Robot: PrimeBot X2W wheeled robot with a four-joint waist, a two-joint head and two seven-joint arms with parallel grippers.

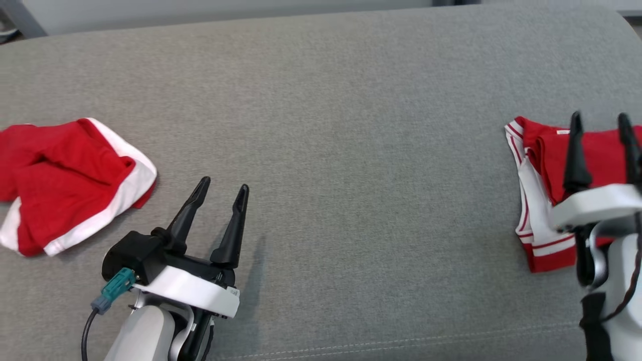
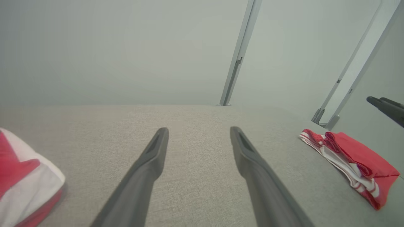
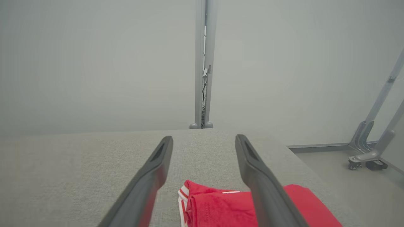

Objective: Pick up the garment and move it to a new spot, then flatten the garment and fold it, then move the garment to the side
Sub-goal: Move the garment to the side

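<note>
A folded red garment (image 1: 599, 155) with white striped trim lies at the right end of the grey fabric surface (image 1: 351, 150). My right gripper (image 1: 600, 118) hovers just over it, open, with nothing between its fingers. In the right wrist view the garment (image 3: 221, 205) lies below the spread right gripper (image 3: 204, 137). My left gripper (image 1: 224, 184) stands open and empty over bare fabric at the lower left. The left wrist view has the left gripper (image 2: 199, 129) wide open, the folded garment (image 2: 350, 154) to its right, and the right gripper's fingers (image 2: 386, 107) above that garment.
A second red garment (image 1: 65, 180) with white bands lies crumpled at the far left, close to my left gripper, and also appears in the left wrist view (image 2: 22, 186). A stitched seam (image 1: 401, 341) runs along the surface's near edge. Metal frame posts (image 3: 202, 63) stand behind the surface.
</note>
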